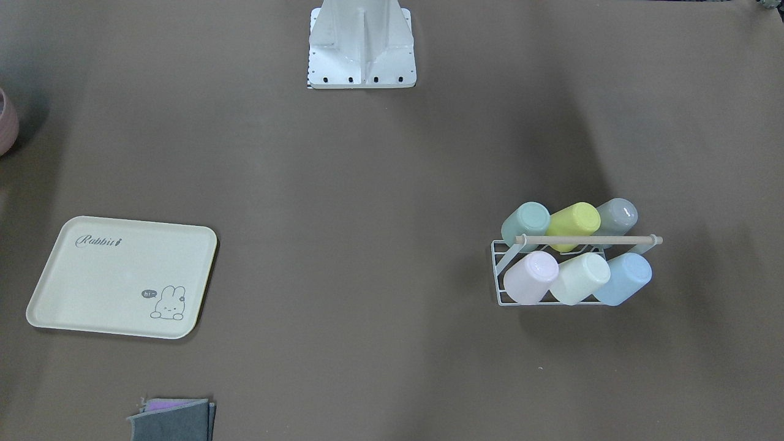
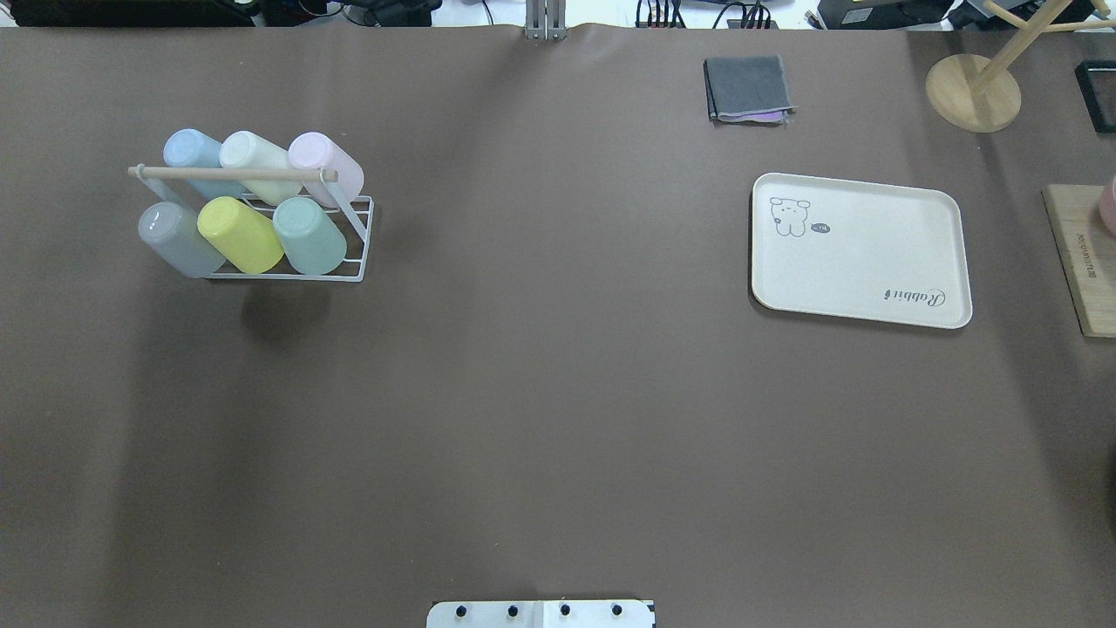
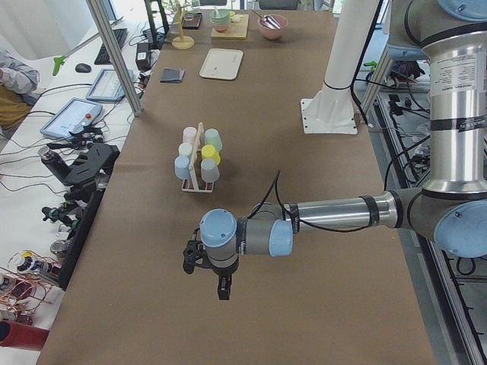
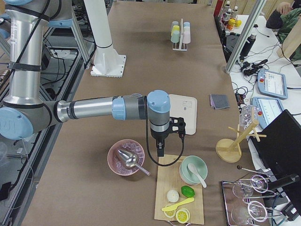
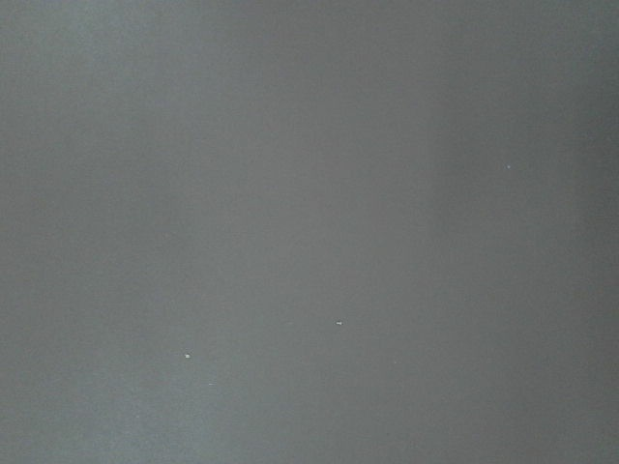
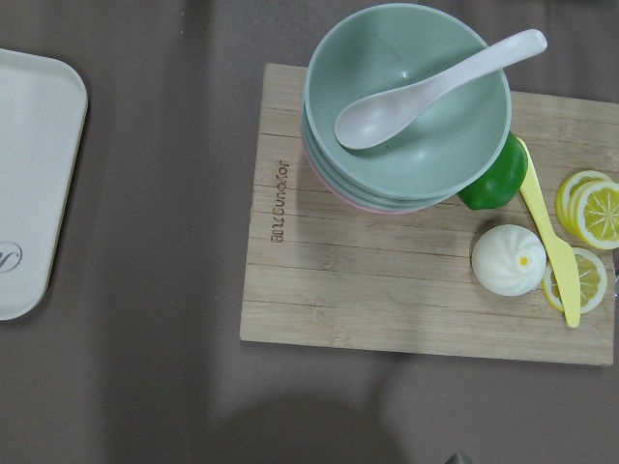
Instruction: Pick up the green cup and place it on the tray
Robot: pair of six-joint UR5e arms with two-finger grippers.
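Observation:
The green cup (image 2: 309, 235) is a mint tumbler lying tilted, mouth down, in a white wire rack (image 2: 353, 262) on the table's left side. It is the rack's near-row cup closest to the table's middle. It also shows in the front view (image 1: 525, 223) and the left side view (image 3: 214, 139). The cream tray (image 2: 859, 253) with "Rabbit" script lies bare on the right side, far from the rack. My left gripper (image 3: 221, 287) hangs over bare table beyond the rack's outer end. My right gripper (image 4: 160, 151) hangs over a wooden board's edge beside the tray. I cannot tell if either is open.
The rack also holds grey, yellow (image 2: 241, 234), blue, cream and pink cups under a wooden handle bar. A wooden board (image 6: 406, 280) carries stacked bowls with a spoon, lemon slices and a bun. A pink bowl (image 4: 126, 157), folded cloth (image 2: 748, 89) and wooden stand (image 2: 972, 92) lie nearby.

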